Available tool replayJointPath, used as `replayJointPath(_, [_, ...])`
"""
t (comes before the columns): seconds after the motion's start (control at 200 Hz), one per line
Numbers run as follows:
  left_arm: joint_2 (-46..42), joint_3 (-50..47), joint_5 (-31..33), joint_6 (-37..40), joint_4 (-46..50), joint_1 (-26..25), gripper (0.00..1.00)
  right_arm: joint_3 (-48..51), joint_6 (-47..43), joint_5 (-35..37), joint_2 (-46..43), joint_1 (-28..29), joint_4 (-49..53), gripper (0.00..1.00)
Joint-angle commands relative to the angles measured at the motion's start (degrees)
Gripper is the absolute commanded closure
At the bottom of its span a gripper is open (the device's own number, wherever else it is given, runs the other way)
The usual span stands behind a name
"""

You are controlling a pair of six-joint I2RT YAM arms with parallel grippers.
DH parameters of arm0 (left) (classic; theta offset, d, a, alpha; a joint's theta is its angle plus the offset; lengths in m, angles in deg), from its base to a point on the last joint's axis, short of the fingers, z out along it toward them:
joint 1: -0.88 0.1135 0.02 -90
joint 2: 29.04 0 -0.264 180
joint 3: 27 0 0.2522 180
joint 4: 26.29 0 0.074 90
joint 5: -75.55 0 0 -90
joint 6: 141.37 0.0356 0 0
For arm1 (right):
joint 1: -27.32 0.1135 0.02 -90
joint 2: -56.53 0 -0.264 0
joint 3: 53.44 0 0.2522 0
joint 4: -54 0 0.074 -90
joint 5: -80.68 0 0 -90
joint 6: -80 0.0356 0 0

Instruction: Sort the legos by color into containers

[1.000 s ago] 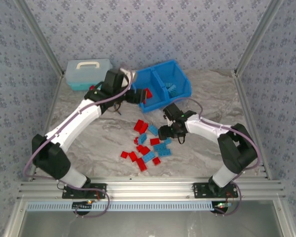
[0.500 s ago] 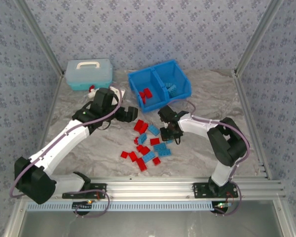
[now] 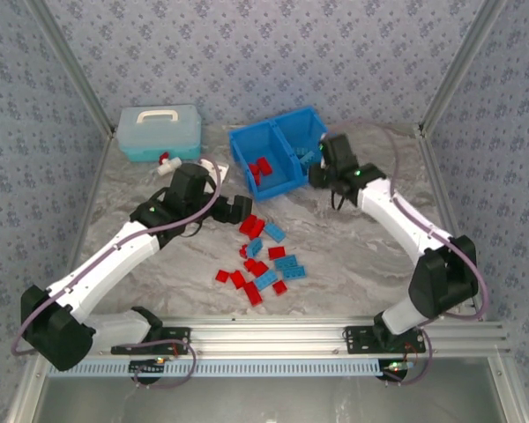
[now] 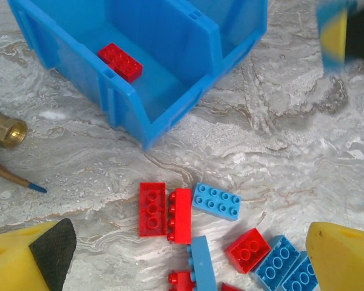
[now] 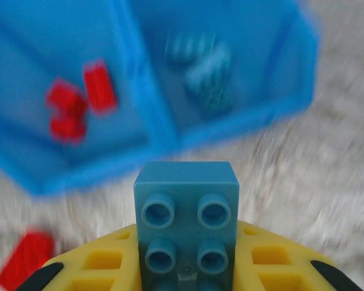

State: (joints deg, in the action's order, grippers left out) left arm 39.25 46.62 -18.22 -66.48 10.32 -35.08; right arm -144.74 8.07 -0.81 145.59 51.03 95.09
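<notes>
1. Left arm: the left fingers [image 4: 344, 257] were spread wide apart with nothing between them. In the top view they sat just left of the loose bricks [image 3: 263, 264] and in front of the blue bin [image 3: 278, 186].
2. Right arm: the right fingers [image 5: 100, 262] pinched one light blue brick [image 5: 187, 209], with its studs facing the wrist camera.
3. Position of the pinched brick: in the top view the right fingers were at the near right corner of the bin, beside the right compartment [image 3: 296, 132]. In the blurred right wrist view the brick was in front of the bin's near wall, roughly in line with the divider. Whether it had reached the rim could not be told.
4. Left compartment [image 4: 164, 42]: it held several red bricks [image 3: 261, 167] on its floor.
5. Right compartment: it held a few light blue bricks [image 5: 201, 66], blurred, toward the back.
6. Loose bricks: a mixed group of red and light blue pieces lay on the marbled surface [image 4: 303, 151], in front of the bin and apart from it. In the left wrist view a red pair [image 4: 164, 209] lay side by side and touching, and a light blue piece [image 4: 216, 201] lay just to its right.
7. Other items: a teal case [image 3: 159, 134] with a white handle stood at the far left of the surface, left of the bin. A brass fitting [image 4: 3, 130] lay on the surface left of the bin.
</notes>
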Motion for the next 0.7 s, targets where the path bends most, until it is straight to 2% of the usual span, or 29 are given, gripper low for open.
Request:
replayJointPath(0.0, [-2.06,-1.38,2.08,-1.07,0.48,-1.26,0.01,-8.08,-3.86,0.8,8.15,-3.64,-2.85,0.71])
replayJointPath(0.27, [-6.4,-5.88,3.18,-5.31,3.21,-2.85,0.01,-32.77,-6.55,-2.67,31.22,-8.75,4.28,0.71])
replayJointPath(0.515, [-6.42,-9.03,3.02,-8.81,2.39,-4.85,0.01,-43.38,-4.82,-4.9,42.3,-8.71,9.3,0.67])
replayJointPath(0.585, [-6.03,-9.61,2.83,-9.64,1.79,-5.12,0.01,-44.01,-4.28,-4.62,42.95,-8.72,9.93,0.62])
replayJointPath(0.695, [-4.86,-10.97,3.04,-10.83,0.19,-5.29,0.01,-42.85,-3.49,-4.47,41.34,-8.51,10.3,0.38])
